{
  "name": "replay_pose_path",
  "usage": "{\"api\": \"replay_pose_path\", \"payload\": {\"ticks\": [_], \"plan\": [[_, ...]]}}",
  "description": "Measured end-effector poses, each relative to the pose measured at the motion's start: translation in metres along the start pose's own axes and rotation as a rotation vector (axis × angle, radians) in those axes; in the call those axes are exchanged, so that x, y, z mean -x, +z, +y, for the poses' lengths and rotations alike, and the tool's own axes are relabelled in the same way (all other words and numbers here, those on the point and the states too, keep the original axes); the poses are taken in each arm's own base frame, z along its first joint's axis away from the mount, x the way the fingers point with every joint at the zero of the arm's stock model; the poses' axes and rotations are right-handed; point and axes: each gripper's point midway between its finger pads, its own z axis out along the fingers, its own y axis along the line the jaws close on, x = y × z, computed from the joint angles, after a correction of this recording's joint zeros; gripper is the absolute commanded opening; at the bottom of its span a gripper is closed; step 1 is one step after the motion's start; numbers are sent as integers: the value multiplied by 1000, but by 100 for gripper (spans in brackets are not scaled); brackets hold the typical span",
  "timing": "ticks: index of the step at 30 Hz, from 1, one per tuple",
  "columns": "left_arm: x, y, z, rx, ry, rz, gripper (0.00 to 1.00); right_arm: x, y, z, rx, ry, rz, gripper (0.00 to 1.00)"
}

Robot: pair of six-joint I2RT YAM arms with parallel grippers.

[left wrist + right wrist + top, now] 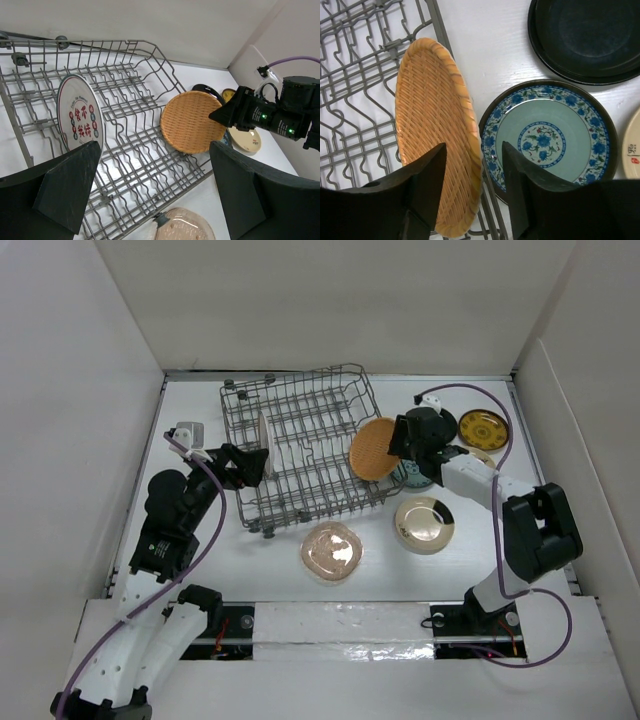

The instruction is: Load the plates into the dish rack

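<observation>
Grey wire, the dish rack (310,455) lies ahead of both grippers. We see the orange woven plate (435,125) leaning at its edge, the rim between the right gripper's (473,150) spread fingers and seemingly unpinched, so we judge the wires prop it. The teal plate (547,137) lies flat just right of those fingers. The left gripper (155,150) gapes wide and empty, facing the white plate (80,115) upright between tines.

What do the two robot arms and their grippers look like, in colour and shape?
Both the left arm and the right arm have white links and boxy black joints. A thin purple cable loops along each. The left gripper and right gripper are black, with flat wedge-shaped fingers.
</observation>
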Motion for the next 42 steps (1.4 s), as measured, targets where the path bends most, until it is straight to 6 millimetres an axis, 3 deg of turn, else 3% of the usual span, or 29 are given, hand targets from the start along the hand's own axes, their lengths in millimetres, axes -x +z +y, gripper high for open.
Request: {"api": "replay_pose_path", "payload": {"ticks": [7,11,18,24,28,35,38,42], "plan": [[-1,1,1,2,1,3,89,4,5,9,42,17,-18,15],[-2,2,1,4,1,8,89,15,0,19,89,51,-52,2],[-3,2,2,5,0,10,89,19,-7,20,72,22,-77,0],[-3,2,2,6,1,12,89,30,-28,36,96,-32,-124,0],[-6,3,3,8,0,17,89,48,-54,64,163,-64,-181,0],[-6,3,3,8,0,17,89,75,-91,131,315,-112,-279,0],[-6,3,3,8,0,17,89,75,-92,163,354,-142,-294,0],[-6,3,3,9,0,17,89,59,-79,204,376,-208,-278,0]]}}
